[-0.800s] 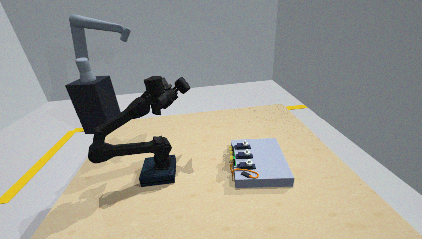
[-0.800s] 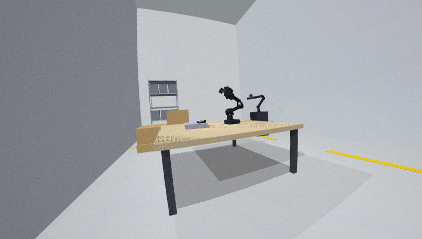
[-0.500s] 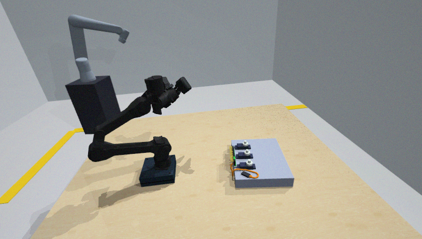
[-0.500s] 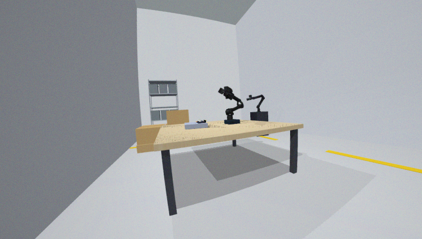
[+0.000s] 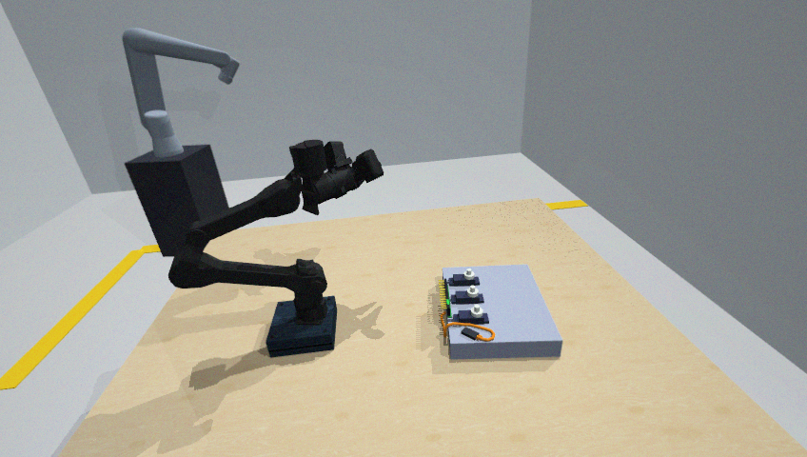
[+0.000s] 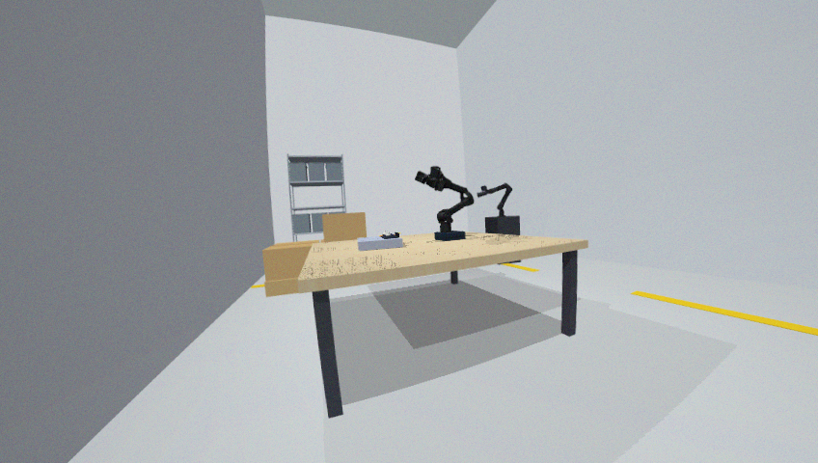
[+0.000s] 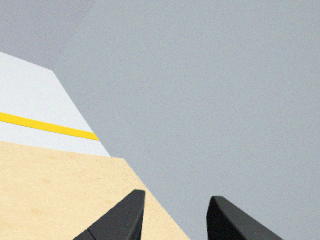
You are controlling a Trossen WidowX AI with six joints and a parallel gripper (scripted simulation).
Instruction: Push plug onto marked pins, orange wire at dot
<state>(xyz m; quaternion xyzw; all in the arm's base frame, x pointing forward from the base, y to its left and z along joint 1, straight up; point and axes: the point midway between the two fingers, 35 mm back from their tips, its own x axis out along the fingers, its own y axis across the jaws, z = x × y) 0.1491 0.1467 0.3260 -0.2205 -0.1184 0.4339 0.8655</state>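
My gripper (image 5: 371, 165) (image 6: 422, 177) (image 7: 176, 203) is raised well above the table, to the left of the holder in the top view. Its fingers stand partly apart with nothing between them. The black plug (image 5: 469, 333) lies on the top of the pale blue-grey holder (image 5: 509, 306) (image 6: 379, 244), near its front left corner. The orange lead (image 5: 492, 332) loops beside it. The row of yellow pins (image 5: 442, 291) sticks out from the holder's left side, with a green mark (image 5: 448, 302) beside it. The plug's holes and the dot are too small to make out.
Three dark servos with white hubs (image 5: 468, 274) (image 5: 472, 291) (image 5: 477, 310) stand in the holder beside the pins. The arm's dark blue base (image 5: 300, 336) is left of the holder. A second arm on a black pedestal (image 5: 169, 198) stands behind the table.
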